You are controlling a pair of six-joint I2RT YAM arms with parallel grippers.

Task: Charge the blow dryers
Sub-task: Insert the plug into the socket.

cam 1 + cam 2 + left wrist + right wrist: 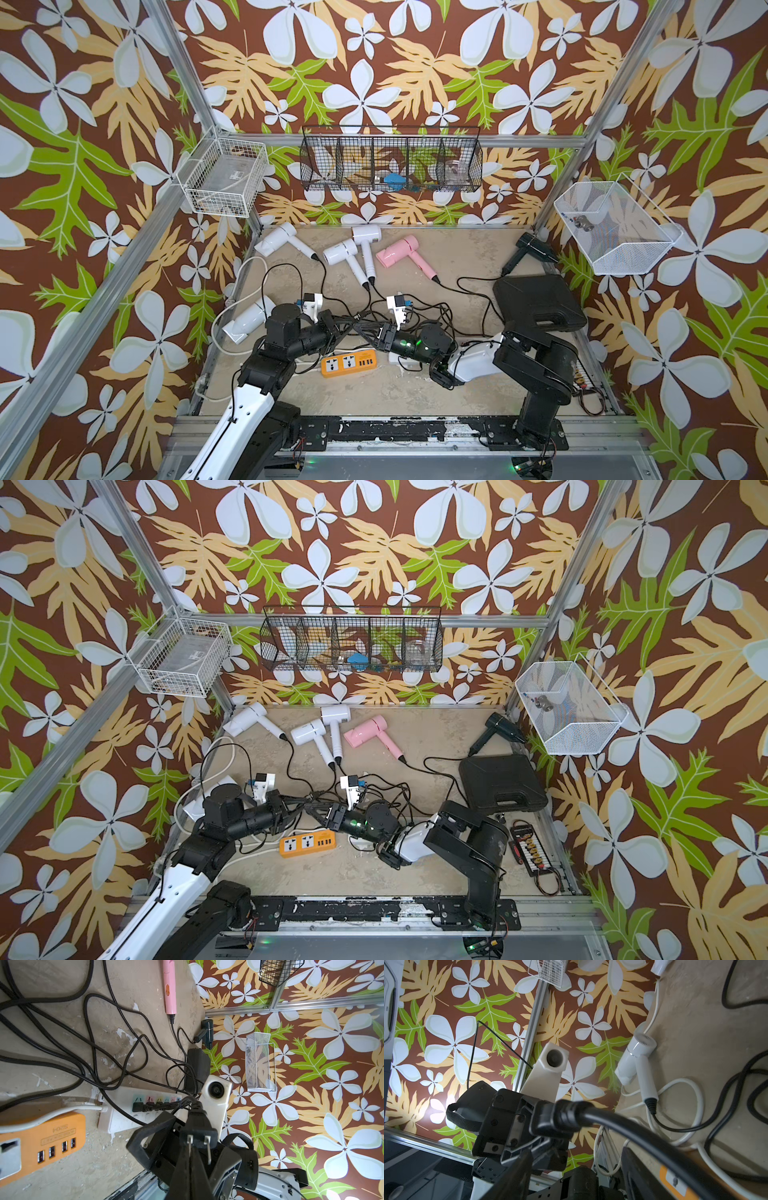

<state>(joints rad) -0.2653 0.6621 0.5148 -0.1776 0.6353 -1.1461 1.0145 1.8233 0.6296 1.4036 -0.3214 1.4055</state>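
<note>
Several white blow dryers [274, 241] lie at the back and left of the floor, with a pink one [397, 251] and a black one [534, 247]. Their black cords tangle in the middle. My left gripper [190, 1147] is shut on a prong of a black plug [197, 1134], whose two prongs face the left wrist camera. My right gripper [577, 1151] faces it from the opposite side. It stands open, its fingers wide on either side of the same plug [550, 1120] without touching it. In both top views the two grippers meet above the cords [353, 326].
A long white power strip [145, 1105] with several plugs in its pastel sockets lies under the grippers. An orange power strip [349, 362] sits just in front. A black case [536, 303] lies at the right. Wire baskets [390, 160] hang on the walls.
</note>
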